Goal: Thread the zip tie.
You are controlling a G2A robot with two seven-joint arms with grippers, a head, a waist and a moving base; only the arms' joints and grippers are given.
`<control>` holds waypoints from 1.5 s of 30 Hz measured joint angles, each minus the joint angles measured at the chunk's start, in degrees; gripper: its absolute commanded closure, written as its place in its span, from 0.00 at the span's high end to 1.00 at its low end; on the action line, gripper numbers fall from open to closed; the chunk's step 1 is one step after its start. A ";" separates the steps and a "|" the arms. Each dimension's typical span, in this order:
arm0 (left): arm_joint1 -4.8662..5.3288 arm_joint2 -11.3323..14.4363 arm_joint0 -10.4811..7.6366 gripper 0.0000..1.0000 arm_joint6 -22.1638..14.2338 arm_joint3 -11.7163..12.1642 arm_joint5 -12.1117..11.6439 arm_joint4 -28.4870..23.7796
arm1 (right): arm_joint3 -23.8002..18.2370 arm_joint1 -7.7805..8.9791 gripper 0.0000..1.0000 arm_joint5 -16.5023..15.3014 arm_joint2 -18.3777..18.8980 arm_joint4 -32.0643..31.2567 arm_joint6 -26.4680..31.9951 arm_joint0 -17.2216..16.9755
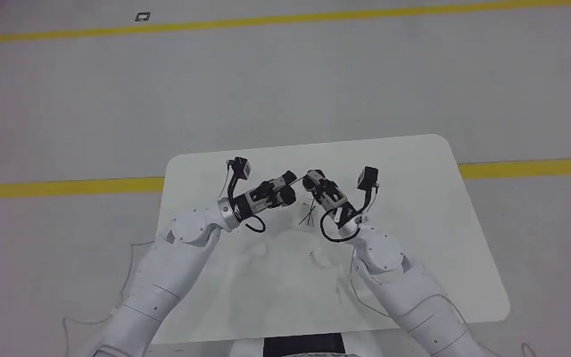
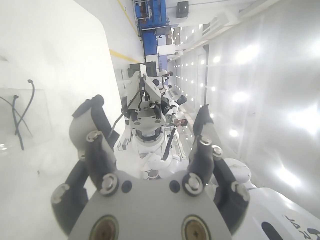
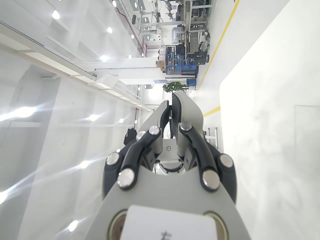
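Observation:
My right gripper [image 3: 172,99] is shut, its pads pressed on a thin black zip tie. In the left wrist view that same right gripper [image 2: 146,96] faces me, and the zip tie [image 2: 117,122] hangs slanting down out of it. My left gripper [image 2: 150,104] stands open just in front of it, one finger on each side, and the tie's free end hangs beside one left finger [image 2: 97,118]. Seen from the top, the left gripper [image 1: 287,190] and right gripper [image 1: 310,181] meet tip to tip above the middle of the white table [image 1: 419,232].
Several spare black zip ties [image 1: 308,215] lie crossed on the table just below the grippers; they rest on a clear sheet [image 2: 37,106]. The table's far rounded corner [image 3: 225,81] and a yellow floor line [image 1: 80,186] lie beyond.

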 measured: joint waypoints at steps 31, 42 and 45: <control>0.46 0.58 0.01 0.33 1.47 -0.09 -0.93 0.17 | 0.24 -1.10 0.00 2.64 0.15 -3.09 1.53 -0.80; 0.63 0.73 0.14 0.26 1.88 -0.17 -1.04 0.36 | -0.20 -1.36 0.00 1.90 0.19 -5.23 1.88 -1.14; 0.66 0.80 0.08 0.23 1.95 -0.13 -0.94 0.41 | -0.33 -1.41 0.00 1.51 0.30 -5.33 2.10 -1.30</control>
